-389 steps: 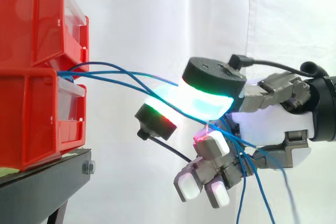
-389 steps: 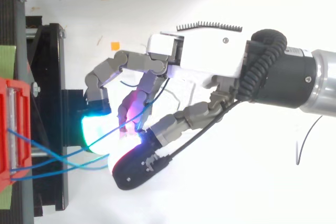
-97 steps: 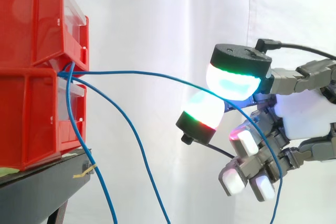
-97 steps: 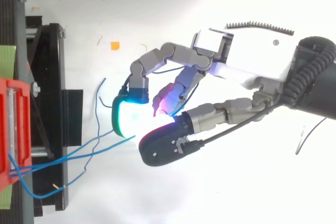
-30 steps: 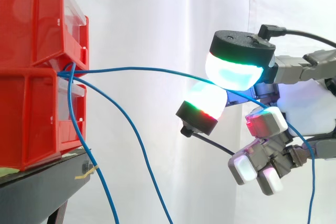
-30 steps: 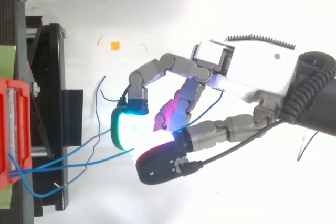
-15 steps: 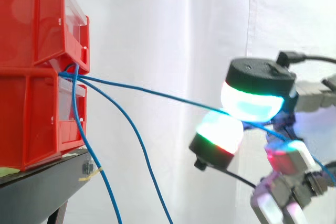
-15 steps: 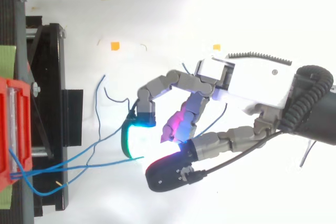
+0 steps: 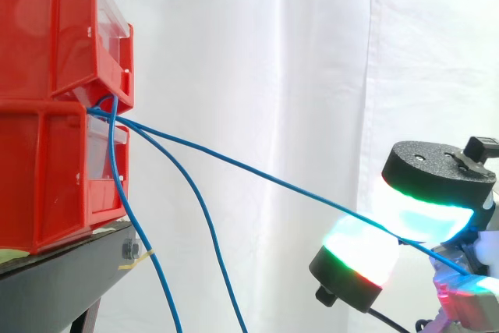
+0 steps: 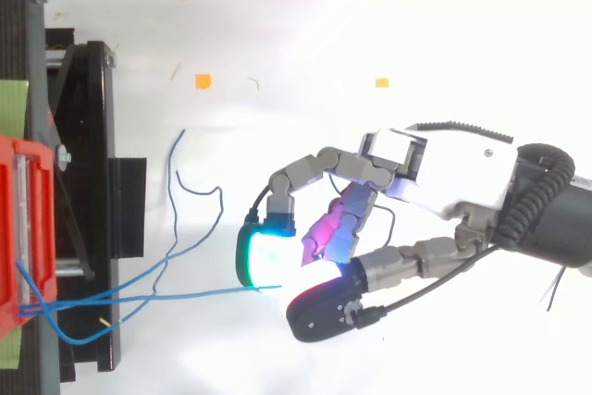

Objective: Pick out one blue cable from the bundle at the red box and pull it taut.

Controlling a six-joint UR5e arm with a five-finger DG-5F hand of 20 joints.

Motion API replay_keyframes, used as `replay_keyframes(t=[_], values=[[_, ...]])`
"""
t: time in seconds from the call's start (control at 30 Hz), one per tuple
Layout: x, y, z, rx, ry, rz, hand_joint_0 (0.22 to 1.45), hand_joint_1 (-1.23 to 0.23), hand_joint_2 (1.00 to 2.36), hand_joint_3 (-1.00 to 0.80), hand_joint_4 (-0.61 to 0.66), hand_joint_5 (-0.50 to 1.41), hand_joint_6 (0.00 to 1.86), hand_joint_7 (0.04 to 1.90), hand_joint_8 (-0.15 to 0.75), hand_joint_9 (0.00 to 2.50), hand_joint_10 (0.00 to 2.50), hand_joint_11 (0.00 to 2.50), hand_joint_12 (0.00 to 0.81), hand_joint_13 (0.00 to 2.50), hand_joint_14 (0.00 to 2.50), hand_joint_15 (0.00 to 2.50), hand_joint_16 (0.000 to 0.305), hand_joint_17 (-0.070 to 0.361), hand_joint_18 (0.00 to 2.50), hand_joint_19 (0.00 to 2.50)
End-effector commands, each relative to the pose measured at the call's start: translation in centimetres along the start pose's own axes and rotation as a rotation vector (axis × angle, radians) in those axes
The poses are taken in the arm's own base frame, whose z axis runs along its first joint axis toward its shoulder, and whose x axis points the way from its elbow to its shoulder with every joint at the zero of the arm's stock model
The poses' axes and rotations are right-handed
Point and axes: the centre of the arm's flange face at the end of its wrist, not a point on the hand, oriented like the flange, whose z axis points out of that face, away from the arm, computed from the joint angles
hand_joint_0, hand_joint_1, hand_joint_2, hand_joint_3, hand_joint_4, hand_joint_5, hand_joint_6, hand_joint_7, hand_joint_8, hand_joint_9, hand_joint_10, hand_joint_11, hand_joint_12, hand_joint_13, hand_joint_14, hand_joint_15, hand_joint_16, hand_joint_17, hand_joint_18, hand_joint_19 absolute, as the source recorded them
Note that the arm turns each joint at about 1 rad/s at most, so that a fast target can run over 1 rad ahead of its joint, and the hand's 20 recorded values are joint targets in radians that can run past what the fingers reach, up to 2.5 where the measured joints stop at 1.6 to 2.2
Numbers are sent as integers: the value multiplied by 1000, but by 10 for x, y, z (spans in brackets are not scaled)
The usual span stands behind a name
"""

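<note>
Already the chosen blue cable (image 9: 249, 171) runs in a nearly straight line from the red box (image 9: 47, 154) down to the robot hand (image 10: 444, 178), pinched between its glowing pads (image 9: 425, 216). The risk, as I judge it, is that pulling harder could slip the thin cable out of that pinch or tug it free at the box. 2 loose blue cables (image 9: 207, 224) hang from the same spot beside the black stand (image 9: 70, 278), well apart from the robot hand. Nothing stands in the line's way.
</note>
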Motion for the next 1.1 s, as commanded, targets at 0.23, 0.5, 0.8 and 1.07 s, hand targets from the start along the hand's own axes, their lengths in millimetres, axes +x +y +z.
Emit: replay_keyframes(t=[0.23,0.5,0.8,1.07], values=[[3,-1,-2,-2,-6,-4,626,-845,1017,-65,-45,0,864,1095,299,1519,23,547,447,1142,21,540,65,147,1028,745],[7,-1,-3,-4,1,-42,628,-846,1017,-66,-34,1,862,1107,308,1531,21,556,447,1163,21,549,66,149,1046,750],[7,-2,-2,-3,4,-68,630,-847,1016,-71,-30,1,862,1104,306,1540,21,551,453,1169,19,547,66,149,1053,750],[7,-1,-3,-4,6,-69,632,-846,1016,-73,-27,1,862,1102,311,1535,23,550,459,1164,20,560,66,149,1050,758]])
